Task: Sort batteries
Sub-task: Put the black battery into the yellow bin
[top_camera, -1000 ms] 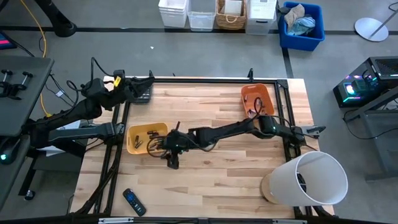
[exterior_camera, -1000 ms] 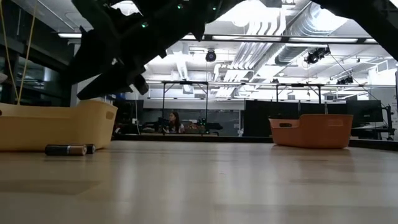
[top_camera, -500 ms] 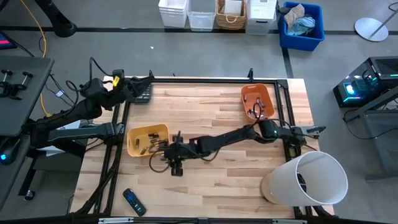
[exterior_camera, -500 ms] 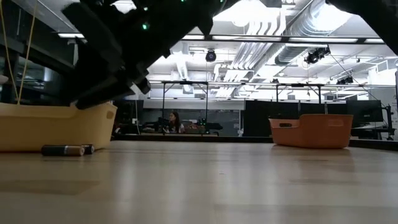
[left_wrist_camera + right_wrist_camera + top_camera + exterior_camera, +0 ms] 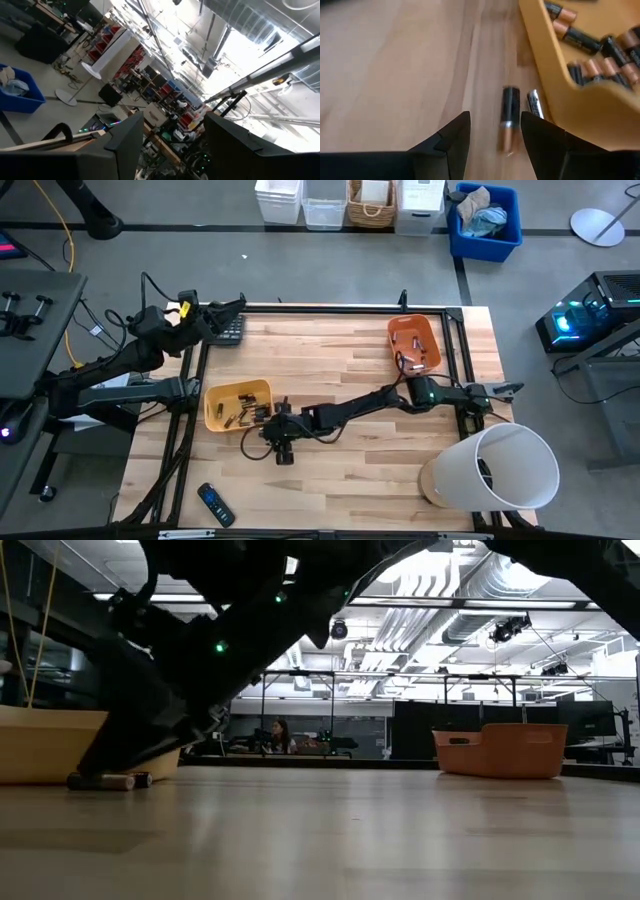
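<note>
Looking down from the high view, we see the right gripper (image 5: pixel 272 425) low over the wood table (image 5: pixel 340 480) just beside the yellow tray (image 5: pixel 215 396); its finger gap is too small to read here. We note the left gripper (image 5: pixel 236 308) parked at the table's far left corner over a dark calculator (image 5: pixel 231 333), state unclear. At table level, the arm's dark bulk looms over two loose batteries (image 5: pixel 110 781). From the right wrist, we record the fingers (image 5: pixel 452 140) parted, empty, straddling one battery (image 5: pixel 508 117); more batteries (image 5: pixel 600 65) lie in the tray.
</note>
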`<state>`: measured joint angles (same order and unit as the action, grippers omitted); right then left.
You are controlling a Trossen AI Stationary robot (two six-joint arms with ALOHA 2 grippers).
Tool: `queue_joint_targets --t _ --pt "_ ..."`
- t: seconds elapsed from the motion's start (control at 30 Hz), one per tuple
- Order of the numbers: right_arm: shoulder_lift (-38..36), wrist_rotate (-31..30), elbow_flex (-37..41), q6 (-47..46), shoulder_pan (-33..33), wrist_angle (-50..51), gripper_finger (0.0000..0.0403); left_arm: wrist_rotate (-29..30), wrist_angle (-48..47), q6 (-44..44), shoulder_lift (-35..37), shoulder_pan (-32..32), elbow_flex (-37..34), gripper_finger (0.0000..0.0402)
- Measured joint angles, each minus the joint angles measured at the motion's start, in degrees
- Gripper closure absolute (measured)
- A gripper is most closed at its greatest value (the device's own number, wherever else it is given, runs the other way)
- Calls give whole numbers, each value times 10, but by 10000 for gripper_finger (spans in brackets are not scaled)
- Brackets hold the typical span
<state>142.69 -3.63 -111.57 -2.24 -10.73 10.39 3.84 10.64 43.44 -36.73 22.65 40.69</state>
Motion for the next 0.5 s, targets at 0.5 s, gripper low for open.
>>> queue_joint_targets --t 0.5 --pt "22 -10 -4 -97 -2 37 326 0 -4 10 0 0 0 206"
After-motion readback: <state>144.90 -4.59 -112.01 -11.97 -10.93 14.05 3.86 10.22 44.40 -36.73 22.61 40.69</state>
